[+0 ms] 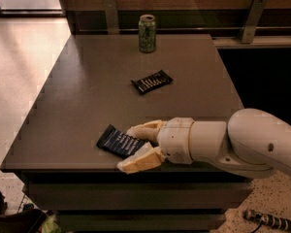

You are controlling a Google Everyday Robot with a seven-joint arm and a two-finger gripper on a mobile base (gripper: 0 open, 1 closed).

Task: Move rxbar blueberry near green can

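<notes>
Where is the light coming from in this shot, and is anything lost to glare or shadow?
Camera view: daylight from the upper left washes out the floor and sheens the table at left; right of it is near black. The green can and rxbar blueberry are visible; the gripper, at the bar by the front edge, is well lit.

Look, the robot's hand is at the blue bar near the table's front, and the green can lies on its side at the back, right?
Not quite. In the camera view the green can stands upright at the back, not on its side. The gripper is indeed at the rxbar blueberry near the table's front edge.
</notes>
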